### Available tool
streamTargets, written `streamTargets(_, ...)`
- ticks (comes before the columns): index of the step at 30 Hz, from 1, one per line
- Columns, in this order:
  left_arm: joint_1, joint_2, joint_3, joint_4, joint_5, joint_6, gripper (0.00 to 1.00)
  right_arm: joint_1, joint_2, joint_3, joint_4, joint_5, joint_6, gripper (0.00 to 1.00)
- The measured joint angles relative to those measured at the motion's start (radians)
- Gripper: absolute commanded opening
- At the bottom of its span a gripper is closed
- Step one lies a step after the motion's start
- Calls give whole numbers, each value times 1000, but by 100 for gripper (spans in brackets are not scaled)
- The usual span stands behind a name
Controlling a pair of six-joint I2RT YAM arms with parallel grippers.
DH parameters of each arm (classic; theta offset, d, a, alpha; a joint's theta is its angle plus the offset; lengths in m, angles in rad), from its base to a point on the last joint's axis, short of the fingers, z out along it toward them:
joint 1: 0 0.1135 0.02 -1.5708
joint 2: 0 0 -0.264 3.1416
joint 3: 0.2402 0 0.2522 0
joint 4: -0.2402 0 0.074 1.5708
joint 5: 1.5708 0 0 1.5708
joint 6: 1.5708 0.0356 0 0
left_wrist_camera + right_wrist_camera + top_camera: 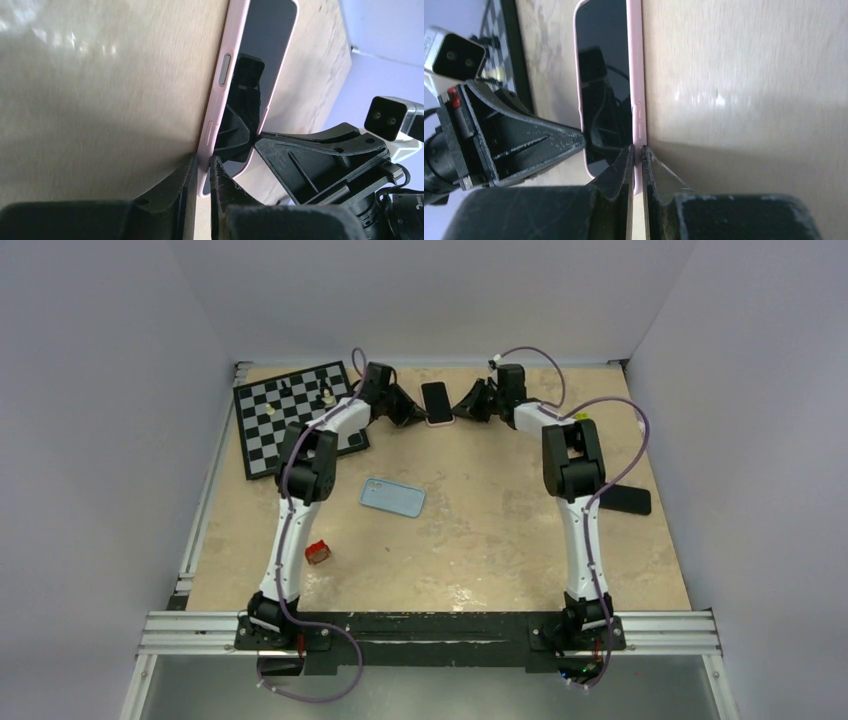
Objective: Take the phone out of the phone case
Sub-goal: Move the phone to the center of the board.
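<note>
Top external view shows the phone (436,402) in its pink phone case (437,423), screen up, at the far middle of the table (480,540), between the two arms. The left gripper (202,167) has its jaws narrow and pinches the left rim of the phone case close to its near corner; the right gripper (637,152) does the same on the right rim. Both grips take only the thin soft edge, so I judge that the rim can slip out from the fingers when the arms pull or bend it. One inner finger on each side also lies over the glass, so it may press the phone into the case instead of freeing it. The side buttons are just beside the fingertips and could be pressed. If the phone comes out suddenly, it may fall on the table. Further away are a chessboard (295,415) at far left, a blue case (392,497) near the middle, a small red object (317,552) and a black object (625,499) at right. No brand, label or writing can be read anywhere.
</note>
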Motion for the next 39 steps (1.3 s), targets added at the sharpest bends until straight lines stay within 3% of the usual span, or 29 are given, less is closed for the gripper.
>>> streamTargets(8,-71,-168,-275,8,65,56,11,-1,-312,-485,37,10,-56,13)
streamTargets(11,-122,-263,-419,11,68,65,16,-1,-453,-696,61,10,-71,15)
streamTargets(13,-158,-331,-519,13,74,71,26,-1,-531,-807,66,6,-80,18)
streamTargets(16,-200,-431,-666,26,103,75,48,11,-647,-966,74,-3,-90,30)
streamTargets(19,-231,-523,-754,14,134,99,66,43,-752,-1082,57,-23,-97,53)
streamTargets(21,-235,-577,-763,-10,137,127,70,58,-805,-1118,37,-34,-101,64)
streamTargets(25,-220,-721,-734,-99,114,216,74,64,-918,-1139,-2,-16,-134,76)
streamTargets(35,-149,-1041,-565,-260,-59,502,76,90,-972,-1138,-54,79,-193,79)
streamTargets(39,-137,-1133,-572,-281,-133,601,77,102,-934,-1119,-89,124,-202,87)
